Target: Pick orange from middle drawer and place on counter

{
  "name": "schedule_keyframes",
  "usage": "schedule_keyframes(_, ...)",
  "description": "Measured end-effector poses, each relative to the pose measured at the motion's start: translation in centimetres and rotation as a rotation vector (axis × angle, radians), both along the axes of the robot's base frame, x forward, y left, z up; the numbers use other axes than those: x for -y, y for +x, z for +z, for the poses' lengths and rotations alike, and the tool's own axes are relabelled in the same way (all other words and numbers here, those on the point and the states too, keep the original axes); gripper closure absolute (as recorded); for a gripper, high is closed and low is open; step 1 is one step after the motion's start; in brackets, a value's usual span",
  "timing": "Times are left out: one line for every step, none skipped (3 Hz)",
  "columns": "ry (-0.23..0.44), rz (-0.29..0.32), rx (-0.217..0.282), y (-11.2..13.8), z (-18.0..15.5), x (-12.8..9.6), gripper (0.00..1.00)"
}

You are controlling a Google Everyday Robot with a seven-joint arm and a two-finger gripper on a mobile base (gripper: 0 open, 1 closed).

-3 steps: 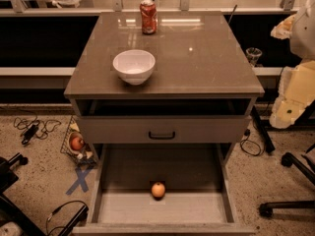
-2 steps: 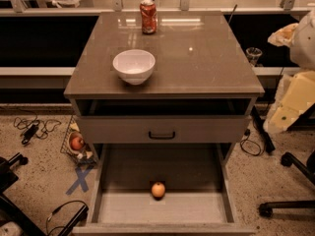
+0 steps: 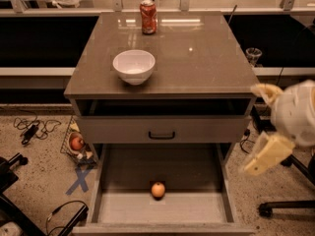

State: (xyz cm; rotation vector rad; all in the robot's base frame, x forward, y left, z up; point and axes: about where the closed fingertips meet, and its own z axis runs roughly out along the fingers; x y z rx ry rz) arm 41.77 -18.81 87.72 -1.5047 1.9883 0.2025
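The small, smooth, round orange [image 3: 157,190] sits on the pale bare floor of the deep grey box drawer [image 3: 197,208], beneath the glossy grey-brown slab counter [image 3: 206,58]. The cream blocky two-finger gripper [image 3: 250,129] hangs right of the drawer, jaws spread, empty.

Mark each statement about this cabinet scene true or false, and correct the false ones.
1. The orange lies on the floor of the open middle drawer. True.
2. The gripper grips the orange. False: it hangs open and empty off the right side of the counter, well apart from the orange.
3. A white bowl stands on the counter. True.
4. The red can lies in the middle drawer. False: it stands upright near the counter's back edge.
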Motion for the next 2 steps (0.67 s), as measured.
schedule_keyframes(0.166,-0.031,0.048,-0.2,-5.8,-0.6,0.00)
schedule_keyframes(0.251,-0.054,0.165,2.2,-9.1,-0.2,0.00)
